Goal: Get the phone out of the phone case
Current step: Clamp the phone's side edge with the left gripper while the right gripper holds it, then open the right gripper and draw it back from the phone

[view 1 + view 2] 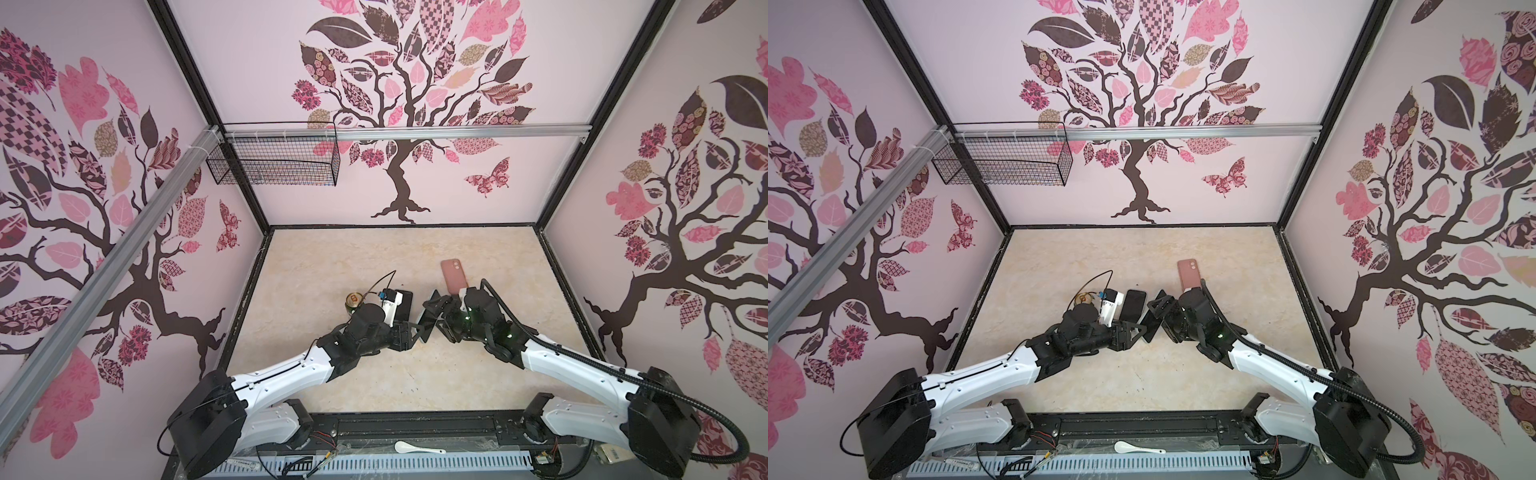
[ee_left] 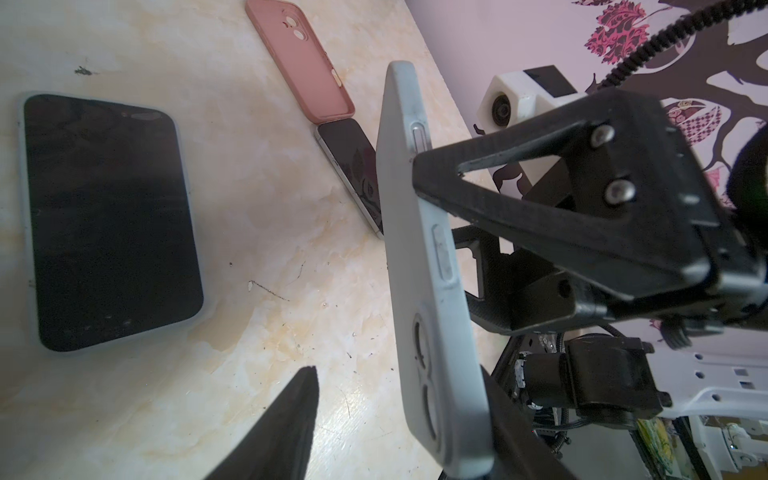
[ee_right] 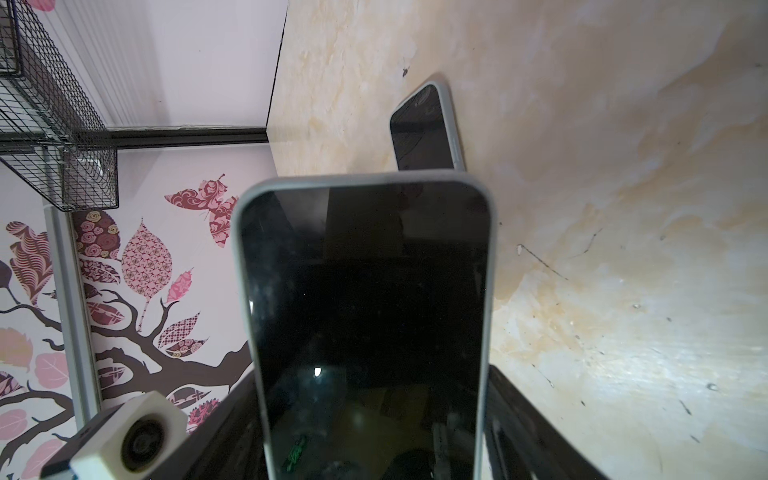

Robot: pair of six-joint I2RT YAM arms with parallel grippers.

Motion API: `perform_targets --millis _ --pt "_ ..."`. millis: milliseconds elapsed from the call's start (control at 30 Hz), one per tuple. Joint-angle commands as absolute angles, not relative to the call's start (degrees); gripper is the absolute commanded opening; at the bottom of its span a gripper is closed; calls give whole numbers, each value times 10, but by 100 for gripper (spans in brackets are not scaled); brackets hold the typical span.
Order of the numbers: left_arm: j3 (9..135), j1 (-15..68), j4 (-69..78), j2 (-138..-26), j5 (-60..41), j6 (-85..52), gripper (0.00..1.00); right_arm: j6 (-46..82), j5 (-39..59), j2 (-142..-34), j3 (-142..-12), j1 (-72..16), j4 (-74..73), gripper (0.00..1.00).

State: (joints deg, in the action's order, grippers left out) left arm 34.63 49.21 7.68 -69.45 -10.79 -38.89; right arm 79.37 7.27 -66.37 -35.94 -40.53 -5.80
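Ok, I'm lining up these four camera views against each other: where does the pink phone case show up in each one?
In a top view: the pink case lies just right of centre.
In a top view: the same spot.
Left wrist: lying flat, camera cut-outs showing.
Right wrist: not in it.
Shared landmark: the flat grey-cased phone, in all four views.

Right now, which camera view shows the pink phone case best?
The left wrist view: the pink phone case is larger there, with its camera holes and side opening clear. In both top views it is small and flat on the table, its near end cut off by the right arm. The right wrist view does not show it.
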Motion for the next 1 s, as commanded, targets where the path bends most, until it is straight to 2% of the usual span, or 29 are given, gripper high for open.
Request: perform_targets --millis 0,333,400,467,533,600,667,767,900,967 --pt "378 496 84 -705 -93 -380 49 810 81 -665 -384 -412 -94 41" --pt "385 502 81 -717 -90 -377 20 821 77 -661 -377 -412 -97 41" --pt "383 502 78 -712 -87 -375 11 820 73 -658 -374 -413 -97 41" --pt "389 502 53 -704 -70 -373 0 805 67 -657 -376 -412 -95 48" --pt "402 501 6 -686 -30 -368 0 747 50 -651 -395 -412 -72 65" --pt "411 499 -20 -664 -14 -350 0 684 15 -636 -421 -413 -30 86" --pt "418 494 -43 -642 -5 -337 0 621 -21 -618 -436 -413 -16 98" --pt "443 485 -94 -633 2 -326 0 538 -66 -585 -433 -413 -30 99" --pt "465 480 -139 -634 14 -303 0 402 -62 -529 -370 -412 -122 99" --pt "467 476 -144 -630 12 -289 0 343 -55 -511 -361 -412 -121 100"
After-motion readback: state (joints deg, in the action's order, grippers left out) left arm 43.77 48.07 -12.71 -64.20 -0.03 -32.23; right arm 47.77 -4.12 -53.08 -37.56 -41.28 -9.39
